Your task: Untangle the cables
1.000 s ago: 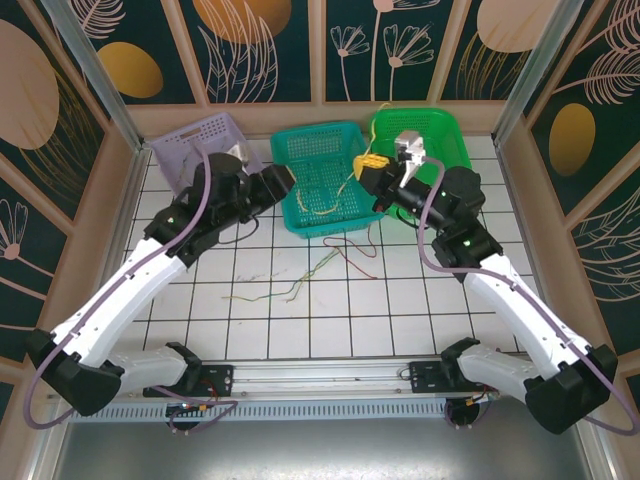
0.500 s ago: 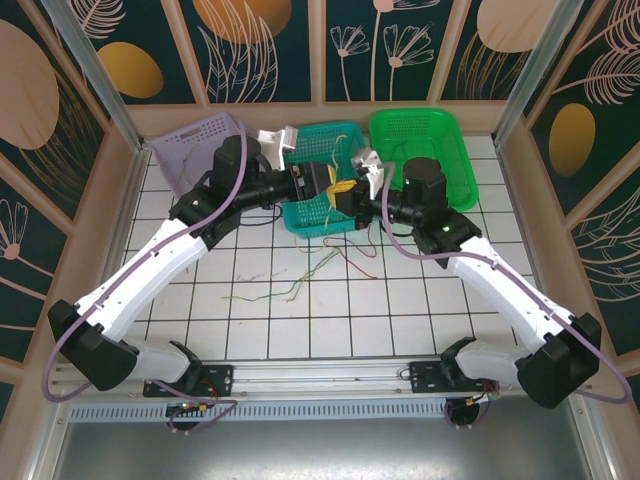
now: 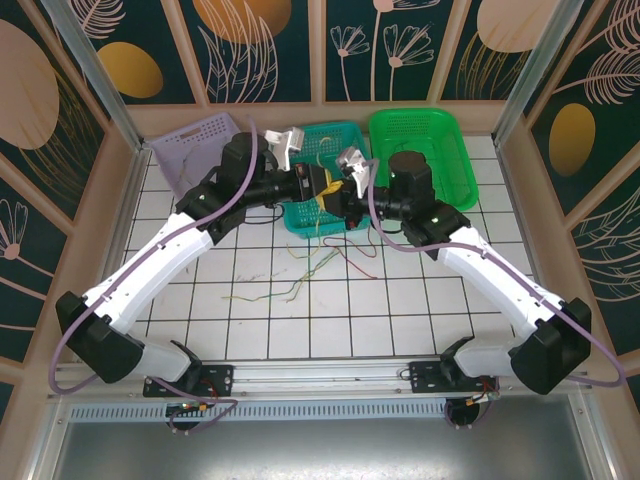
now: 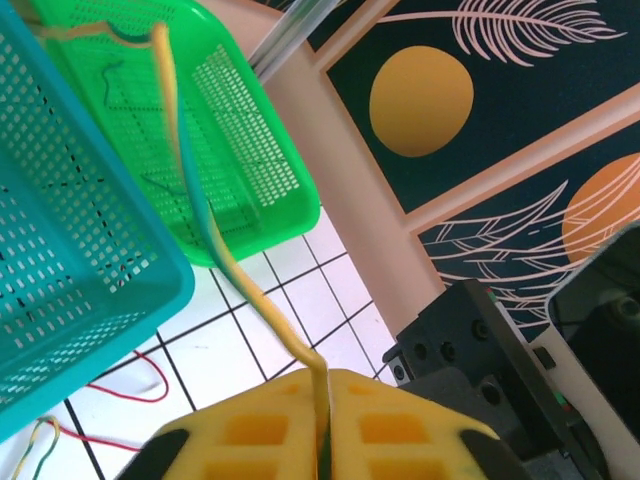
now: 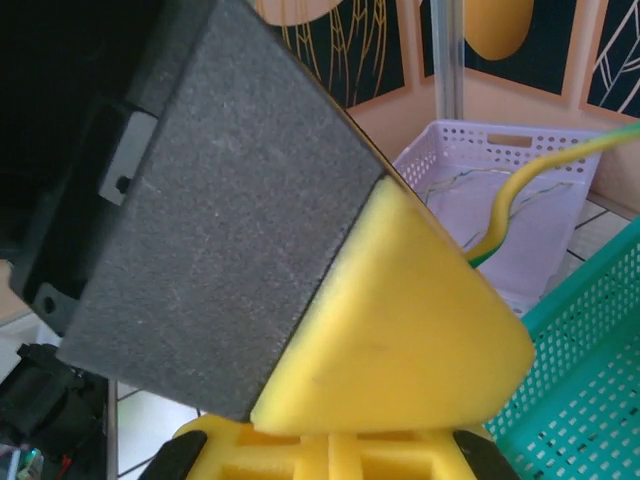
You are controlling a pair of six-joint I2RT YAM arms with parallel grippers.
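The left gripper (image 4: 322,405) is clamped on a yellow-green cable (image 4: 215,250), which runs up from its fingertips past the green basket (image 4: 250,150). It meets the right gripper (image 3: 346,190) tip to tip above the near edge of the teal basket (image 3: 300,225), in the far middle of the table (image 3: 250,330). I cannot tell whether the right one grips anything. The cable hangs from them to the table, where other cables (image 3: 270,293) lie loose, nearer and slightly left.

Left claw (image 3: 320,188) and right claw (image 3: 346,193) have met, seemingly on one cable (image 4: 180,150).
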